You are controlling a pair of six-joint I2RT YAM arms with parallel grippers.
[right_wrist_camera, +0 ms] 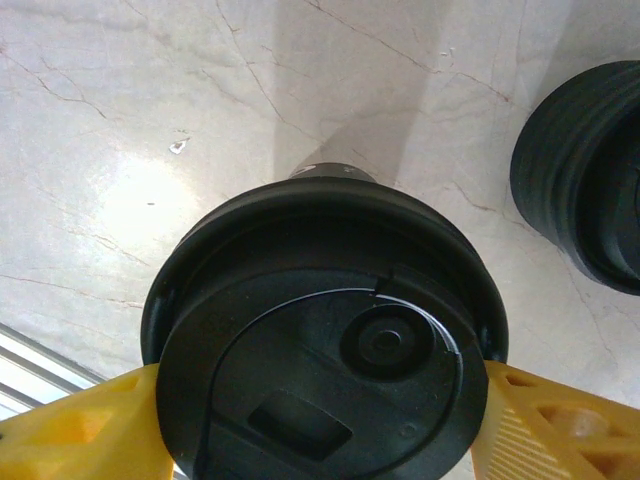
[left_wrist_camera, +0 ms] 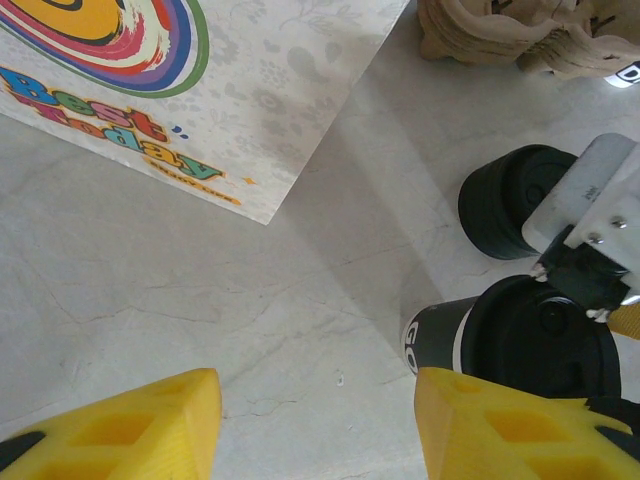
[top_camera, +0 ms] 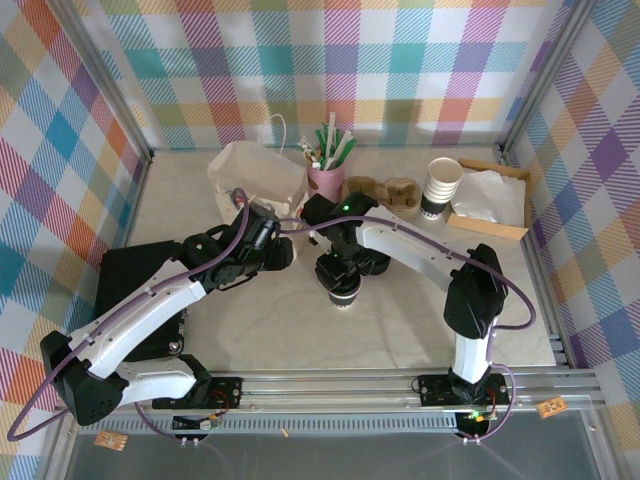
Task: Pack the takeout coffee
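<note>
Most of the takeout coffee (left_wrist_camera: 432, 338) hides beneath its lid (right_wrist_camera: 320, 320), clamped by the right gripper (right_wrist_camera: 315, 405); left gripper (left_wrist_camera: 318, 410) gapes empty.

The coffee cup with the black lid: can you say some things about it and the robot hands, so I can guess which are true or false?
1. The takeout coffee has its black lid on. True.
2. The right hand has a finger on each side of that lid. True.
3. The left hand holds the paper bag. False: it is open and empty, and the bag lies on the table.
4. The takeout coffee lies on its side. False: it stands upright.
5. The pink cup is empty. False: straws poke out of it.
</note>
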